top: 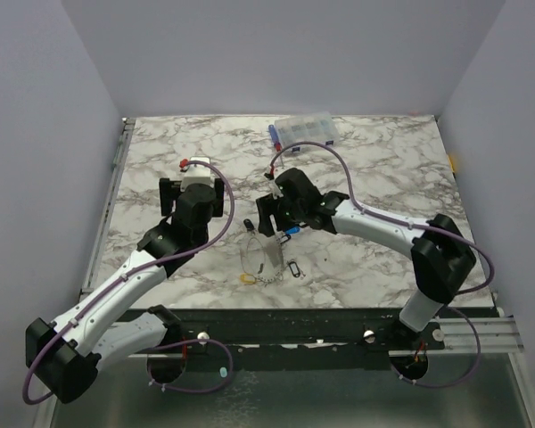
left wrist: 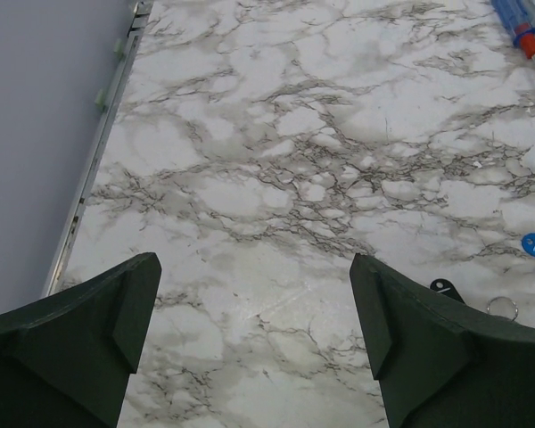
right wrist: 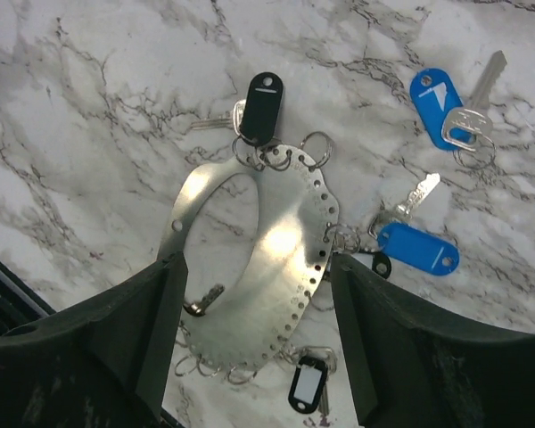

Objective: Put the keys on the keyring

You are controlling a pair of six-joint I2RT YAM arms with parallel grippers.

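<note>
The keyring [right wrist: 276,259] is a wide silver hoop with a row of holes, lying flat on the marble; it also shows in the top view as the keyring [top: 257,256]. Keys lie around it: a black-tagged key [right wrist: 263,107], two blue-tagged keys [right wrist: 417,248] [right wrist: 437,96] and a dark-outlined clear tag [right wrist: 306,385]. A yellow tag [top: 247,277] lies at the hoop's near end. My right gripper [right wrist: 254,267] is open, hovering above the hoop's far end. My left gripper [left wrist: 254,303] hangs open over bare marble, left of the keys.
A clear compartment box [top: 303,130] with blue parts stands at the back edge. A blue and red screwdriver [left wrist: 517,27] lies far right in the left wrist view. The metal rail [top: 107,205] runs along the table's left side. Small separate rings hang from the hoop.
</note>
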